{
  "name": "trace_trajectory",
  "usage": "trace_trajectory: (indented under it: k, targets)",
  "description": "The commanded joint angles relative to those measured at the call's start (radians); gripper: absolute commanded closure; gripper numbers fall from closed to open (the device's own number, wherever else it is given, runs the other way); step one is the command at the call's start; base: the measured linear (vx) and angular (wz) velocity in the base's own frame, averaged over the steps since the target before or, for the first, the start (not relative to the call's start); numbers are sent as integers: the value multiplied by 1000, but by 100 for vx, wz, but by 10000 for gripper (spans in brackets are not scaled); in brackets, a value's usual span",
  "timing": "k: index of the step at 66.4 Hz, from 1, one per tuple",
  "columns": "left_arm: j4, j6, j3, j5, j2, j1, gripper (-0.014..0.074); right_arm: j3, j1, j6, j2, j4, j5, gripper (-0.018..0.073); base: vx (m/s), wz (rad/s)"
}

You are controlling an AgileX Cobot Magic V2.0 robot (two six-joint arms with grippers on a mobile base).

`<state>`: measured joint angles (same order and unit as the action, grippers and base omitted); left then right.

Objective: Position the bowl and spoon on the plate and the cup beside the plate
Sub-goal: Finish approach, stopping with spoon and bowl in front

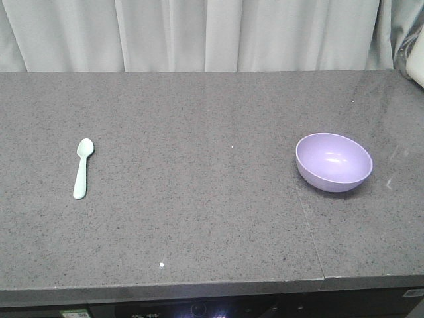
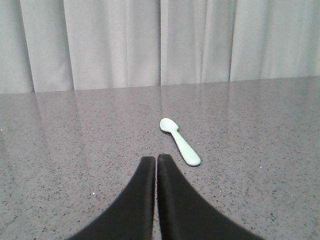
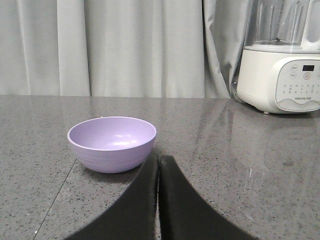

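A pale mint-green spoon (image 1: 82, 167) lies flat on the left of the grey counter, scoop pointing away; the left wrist view shows the spoon (image 2: 180, 141) just ahead and right of my left gripper (image 2: 156, 159), which is shut with nothing in it. A lavender bowl (image 1: 333, 161) stands upright and empty on the right; in the right wrist view the bowl (image 3: 112, 143) sits just ahead and left of my right gripper (image 3: 158, 159), also shut and empty. The plate and the cup are out of view. Neither gripper shows in the front view.
The grey speckled counter (image 1: 199, 199) ends at a front edge near the camera, with a seam running down its right part. A white blender appliance (image 3: 279, 65) stands at the back right. Pale curtains (image 1: 199, 33) hang behind the counter.
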<state>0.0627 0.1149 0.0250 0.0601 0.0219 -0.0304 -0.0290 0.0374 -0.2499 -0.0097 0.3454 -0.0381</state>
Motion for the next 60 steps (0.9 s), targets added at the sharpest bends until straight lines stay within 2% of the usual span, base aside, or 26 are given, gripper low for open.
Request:
trace_trajectory:
  k: [1, 60]
  targets:
    - [-7, 11, 30, -68, 10, 0, 602, -14, 5, 3, -11, 7, 71, 561, 2, 0]
    - [-7, 11, 30, -68, 10, 0, 602, -14, 5, 3, -11, 7, 70, 561, 1, 0]
